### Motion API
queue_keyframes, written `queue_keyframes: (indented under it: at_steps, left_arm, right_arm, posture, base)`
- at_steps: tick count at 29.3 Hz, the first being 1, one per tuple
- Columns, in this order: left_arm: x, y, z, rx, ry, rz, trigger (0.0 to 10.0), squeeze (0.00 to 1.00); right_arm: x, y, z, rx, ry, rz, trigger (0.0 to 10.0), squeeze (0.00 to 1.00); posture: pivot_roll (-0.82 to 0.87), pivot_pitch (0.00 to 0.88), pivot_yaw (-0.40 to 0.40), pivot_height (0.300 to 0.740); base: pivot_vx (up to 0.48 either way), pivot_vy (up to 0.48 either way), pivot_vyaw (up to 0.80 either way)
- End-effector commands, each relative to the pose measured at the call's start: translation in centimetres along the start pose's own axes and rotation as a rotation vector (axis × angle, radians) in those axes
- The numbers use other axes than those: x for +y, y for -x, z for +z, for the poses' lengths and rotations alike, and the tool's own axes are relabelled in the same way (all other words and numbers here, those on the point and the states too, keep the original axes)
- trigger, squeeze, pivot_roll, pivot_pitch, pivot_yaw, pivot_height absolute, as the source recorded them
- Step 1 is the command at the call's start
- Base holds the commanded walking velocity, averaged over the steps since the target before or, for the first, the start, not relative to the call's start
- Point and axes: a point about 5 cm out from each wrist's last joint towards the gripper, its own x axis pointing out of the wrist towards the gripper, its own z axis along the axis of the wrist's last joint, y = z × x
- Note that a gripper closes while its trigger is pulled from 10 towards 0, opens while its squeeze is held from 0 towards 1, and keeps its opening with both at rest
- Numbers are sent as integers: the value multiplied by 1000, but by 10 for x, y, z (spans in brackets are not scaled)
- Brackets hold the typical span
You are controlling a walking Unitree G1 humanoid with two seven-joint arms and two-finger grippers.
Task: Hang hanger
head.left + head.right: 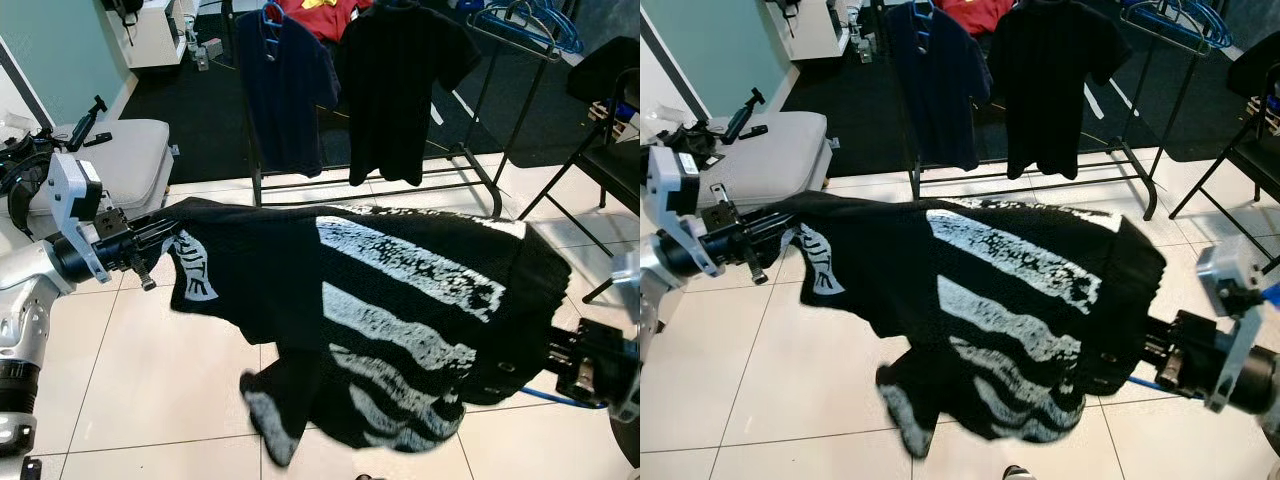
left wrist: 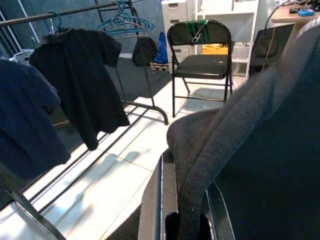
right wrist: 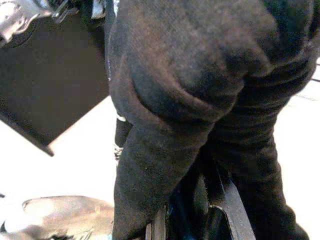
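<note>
Here, a black sweater (image 1: 400, 310) with white stripes is held stretched above the tiled floor (image 1: 150, 390) between two grippers. Its one edge is pinched by the left gripper (image 1: 150, 262), fingers (image 2: 152, 200) pressed onto the fabric; the other is clamped by the right gripper (image 1: 1155, 365). A blue hanger (image 1: 1155, 383) is glimpsed beneath the right gripper. Behind, a clothes rack (image 1: 470, 165) carries dark shirts (image 1: 285, 85).

Left silver arm reaches in from 9 o'clock, left hand (image 1: 150, 250) clamped on cloth between its black fingers (image 2: 155, 200). Right arm comes in from 4 o'clock, right hand (image 1: 1140, 365) pinching cloth too.
</note>
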Motion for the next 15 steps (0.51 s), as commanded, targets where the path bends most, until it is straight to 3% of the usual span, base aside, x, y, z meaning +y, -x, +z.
queue_keyframes:
  at_steps: [1,10,15]
  left_arm:
    - [5,5,3,6,-25,30,0,0]
    - [6,5,2,2,-28,27,0,0]
    - [14,7,-1,26,-35,87,0,0]
  right_arm:
    - [3,-1,0,0,6,16,0,0]
    - [2,-2,2,0,41,3,0,0]
    - [1,-2,-9,64,42,-15,0,0]
  posture:
    - [-94,151,41,740]
    - [-94,153,43,740]
    - [-92,157,44,740]
  base:
    - [0,0,0]
    - [0,0,0]
    - [0,0,0]
